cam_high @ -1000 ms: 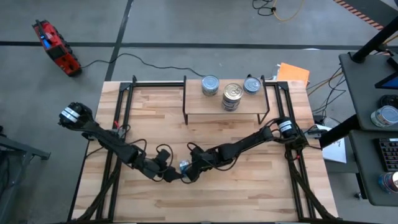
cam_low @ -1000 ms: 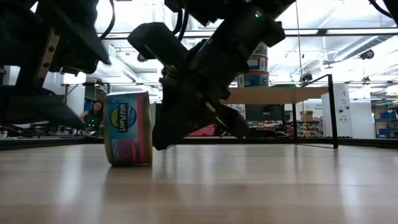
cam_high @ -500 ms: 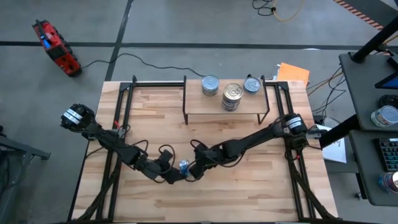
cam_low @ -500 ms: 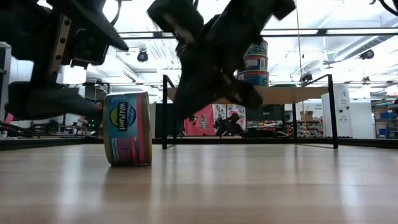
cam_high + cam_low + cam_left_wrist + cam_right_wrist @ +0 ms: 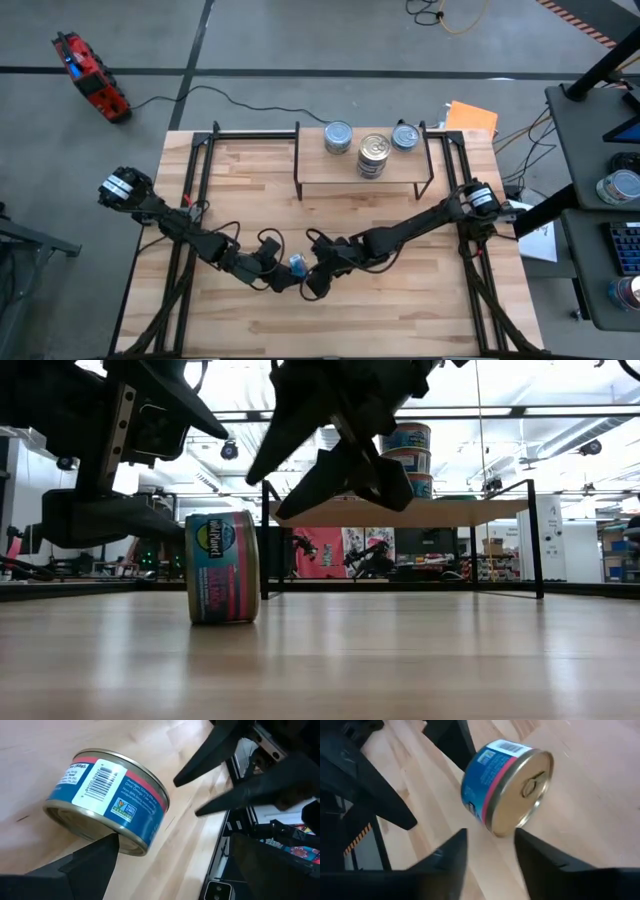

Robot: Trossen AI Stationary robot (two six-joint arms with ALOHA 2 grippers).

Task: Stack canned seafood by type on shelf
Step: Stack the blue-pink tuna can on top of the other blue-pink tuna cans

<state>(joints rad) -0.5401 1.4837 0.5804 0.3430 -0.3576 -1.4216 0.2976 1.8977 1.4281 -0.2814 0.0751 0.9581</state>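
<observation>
Both end effectors point(image 5: 283, 275) point(image 5: 318, 283) open, flanking the on-edge tin point(image 5: 297, 264).

A can point(image 5: 296, 264) stood on its edge on the tabletop point(image 5: 400, 310), near the front middle. The left gripper point(image 5: 281, 281) sat just to its left, fingers spread wide, and the right gripper point(image 5: 312, 284) just to its right, fingers parted, lifted off the wood in the low view. Well behind them, the shelf point(image 5: 330, 172) stood at the table's back edge. On it, one tin point(image 5: 338, 137) sat to the left, a stack point(image 5: 373, 156) in the middle, another tin point(image 5: 404, 135) to the right.
</observation>
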